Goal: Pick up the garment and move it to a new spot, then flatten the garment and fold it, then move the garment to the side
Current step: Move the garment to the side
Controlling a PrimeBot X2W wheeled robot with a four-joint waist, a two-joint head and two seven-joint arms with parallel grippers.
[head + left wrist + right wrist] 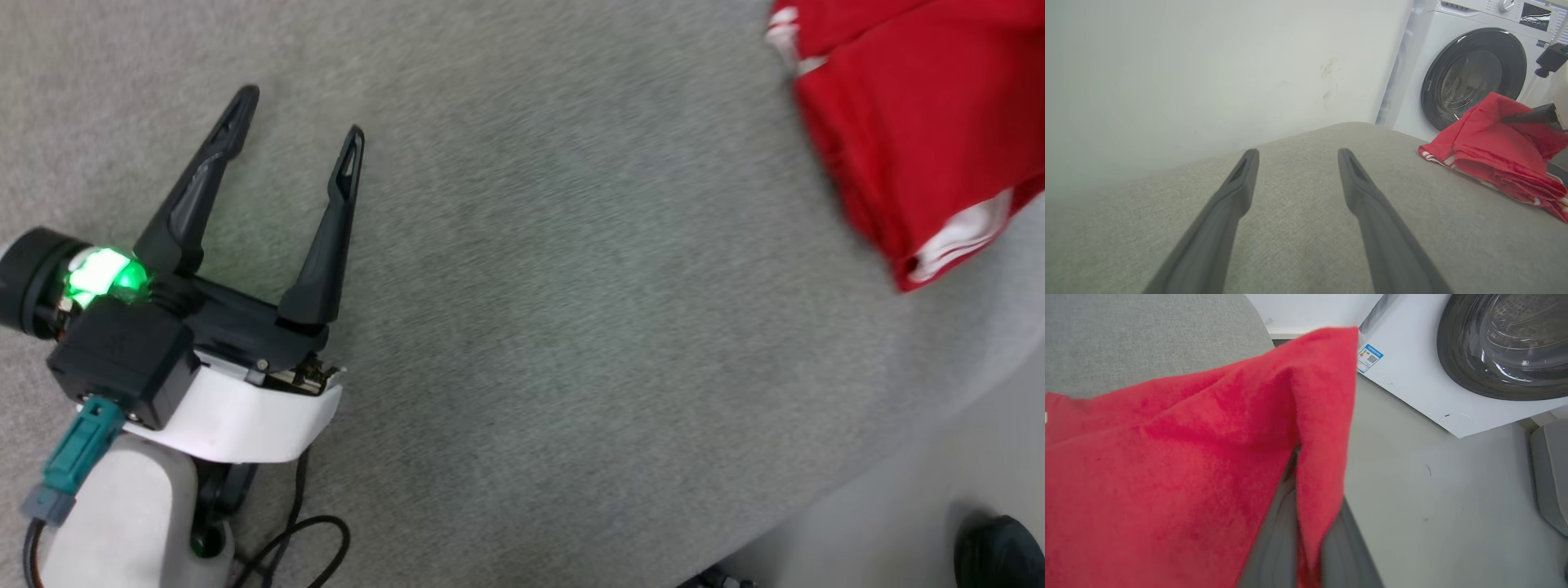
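Right gripper (1306, 543) pinched tight on a raised fold of the red jersey T-shirt with white striped-trim sleeves (922, 122), which sits bunched at the right edge of the grey fabric-covered top (571, 327). Left gripper (300, 114) spread wide, holding nothing, over the bare left part, well apart from the cloth. Garment looks light, soft and floppy, not slippery; from one pinch it will likely sag and drag, so hem corners or shoulder seams look the better holds for flattening.

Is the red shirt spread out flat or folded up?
Folded up. The garment lies in stacked layers on the grey surface, one edge pinched by the right gripper.
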